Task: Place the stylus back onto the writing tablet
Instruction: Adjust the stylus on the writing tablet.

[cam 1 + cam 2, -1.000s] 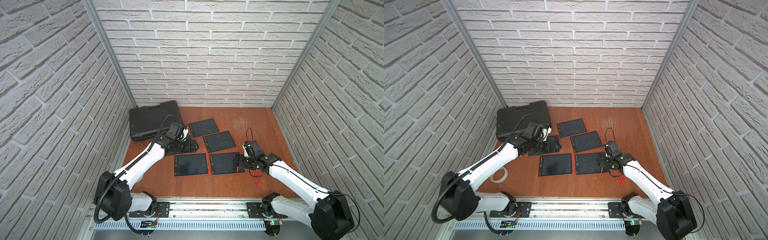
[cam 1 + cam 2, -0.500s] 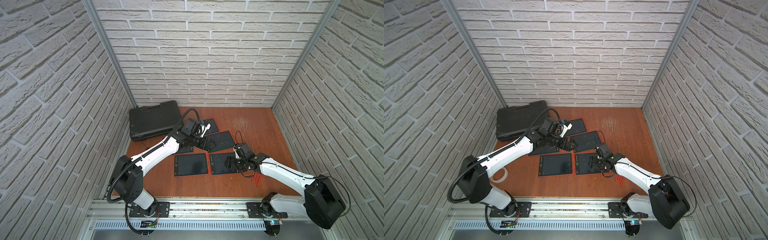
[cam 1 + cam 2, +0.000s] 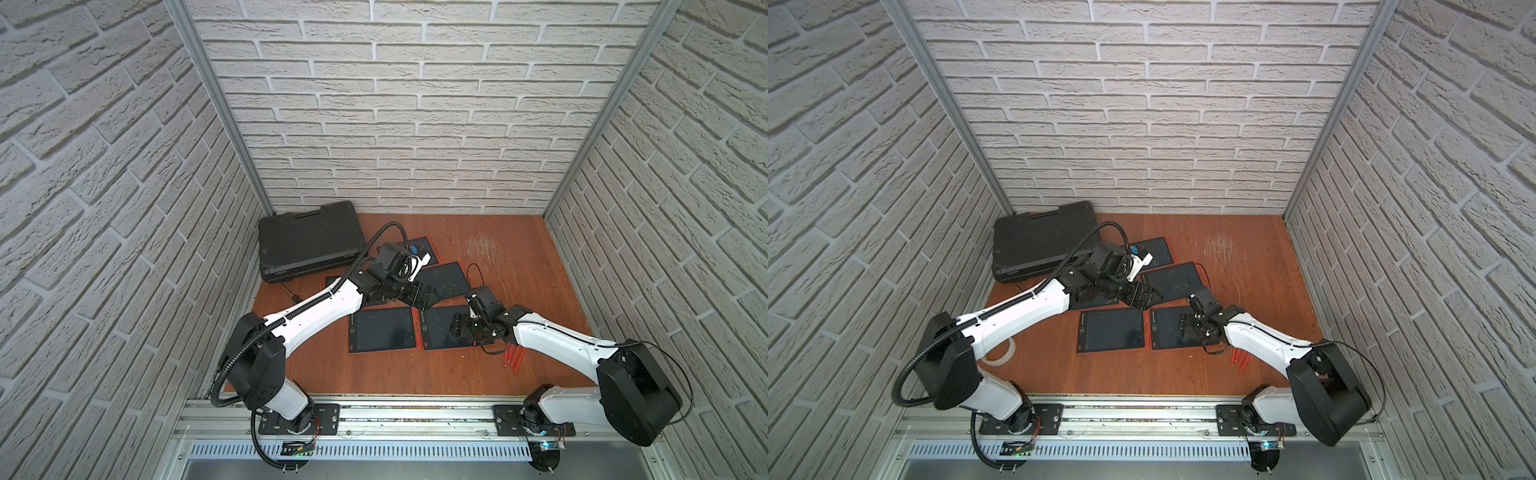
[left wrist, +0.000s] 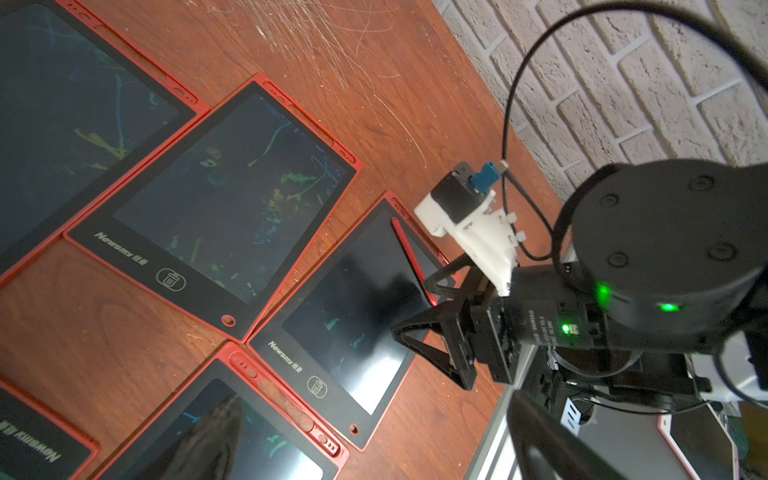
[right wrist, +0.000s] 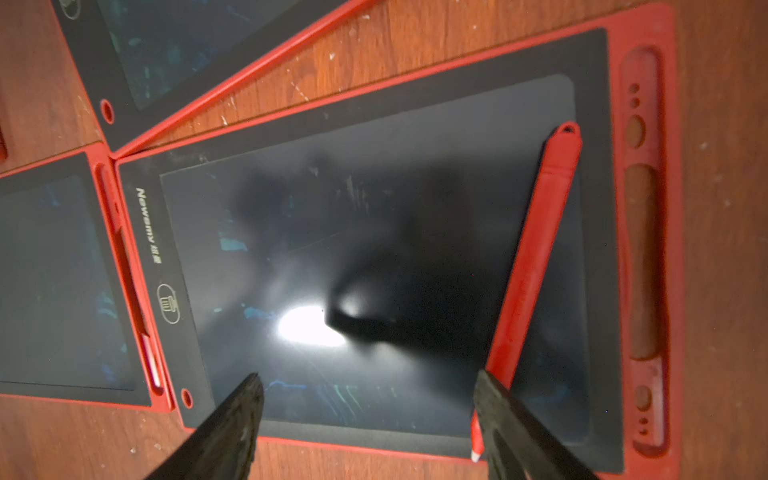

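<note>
The red stylus [image 5: 536, 257] lies loose and slanted on the dark screen of the front right writing tablet [image 5: 291, 187], beside the tablet's empty pen slot [image 5: 642, 257]. My right gripper [image 5: 365, 376] hangs open just over that tablet [image 3: 436, 332], and the stylus's tip end runs under one finger [image 5: 511, 419]. The left wrist view shows the same stylus [image 4: 409, 253] and the right gripper [image 4: 409, 309] beside it. My left gripper [image 3: 428, 297] is open and empty above the middle tablets.
Several more red-framed tablets [image 3: 382, 328] [image 3: 446, 280] lie around it. Loose red styluses [image 3: 513, 357] lie on the table to the front right. A black case [image 3: 309, 241] sits at the back left, and a tape roll [image 3: 1000, 353] at the front left.
My left arm has swung right, from the left tablet to over the middle ones. My right gripper slid left over the front right tablet and its jaws widened a little.
</note>
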Controlling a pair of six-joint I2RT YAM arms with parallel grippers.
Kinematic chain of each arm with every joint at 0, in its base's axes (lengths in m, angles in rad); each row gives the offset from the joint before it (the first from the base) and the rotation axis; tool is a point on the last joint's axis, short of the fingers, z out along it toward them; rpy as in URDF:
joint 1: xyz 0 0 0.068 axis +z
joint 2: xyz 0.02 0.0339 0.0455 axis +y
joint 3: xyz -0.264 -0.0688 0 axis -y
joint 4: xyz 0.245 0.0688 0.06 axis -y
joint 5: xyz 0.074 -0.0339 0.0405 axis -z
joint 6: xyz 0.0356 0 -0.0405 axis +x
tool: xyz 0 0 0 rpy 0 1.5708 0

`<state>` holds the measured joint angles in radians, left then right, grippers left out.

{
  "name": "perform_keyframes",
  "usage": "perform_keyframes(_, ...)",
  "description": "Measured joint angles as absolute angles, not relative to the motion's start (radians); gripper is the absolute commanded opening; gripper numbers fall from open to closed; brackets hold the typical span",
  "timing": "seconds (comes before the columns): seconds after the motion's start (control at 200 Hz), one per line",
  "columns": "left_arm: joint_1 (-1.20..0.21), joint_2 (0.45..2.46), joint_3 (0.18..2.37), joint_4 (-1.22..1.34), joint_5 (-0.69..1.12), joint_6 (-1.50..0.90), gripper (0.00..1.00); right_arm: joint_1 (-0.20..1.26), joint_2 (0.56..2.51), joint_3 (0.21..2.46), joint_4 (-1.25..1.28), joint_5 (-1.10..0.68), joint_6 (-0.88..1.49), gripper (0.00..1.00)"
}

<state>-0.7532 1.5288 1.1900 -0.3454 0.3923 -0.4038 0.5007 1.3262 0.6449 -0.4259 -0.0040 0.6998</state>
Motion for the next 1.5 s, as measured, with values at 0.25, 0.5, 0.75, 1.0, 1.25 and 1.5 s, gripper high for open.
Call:
perform_keyframes(0.25, -0.753, 1.529, 1.190, -0.352, 0.390, -0.400, 0.98, 0.501, 1.356, 0.650, -0.447, 0.038, 0.700, 0.79)
perform_keyframes(0.5, -0.753, 1.529, 1.190, -0.356, 0.390, -0.394, 0.98, 0.493, 1.364, 0.662, -0.496, 0.102, 0.699, 0.79)
perform_keyframes(0.75, -0.756, 1.529, 1.190, -0.361, 0.390, -0.393, 0.98, 0.471, 1.364, 0.692, -0.542, 0.133, 0.680, 0.78)
perform_keyframes(1.0, -0.760, 1.529, 1.191, -0.369, 0.381, -0.381, 0.98, 0.464, 1.374, 0.757, -0.532, 0.079, 0.647, 0.78)
perform_keyframes(1.25, -0.768, 1.529, 1.192, -0.374, 0.372, -0.360, 0.98, 0.450, 1.461, 0.815, -0.500, 0.049, 0.632, 0.78)
perform_keyframes(1.5, -0.791, 1.529, 1.192, -0.374, 0.373, -0.355, 0.98, 0.404, 1.497, 0.813, -0.482, 0.036, 0.628, 0.79)
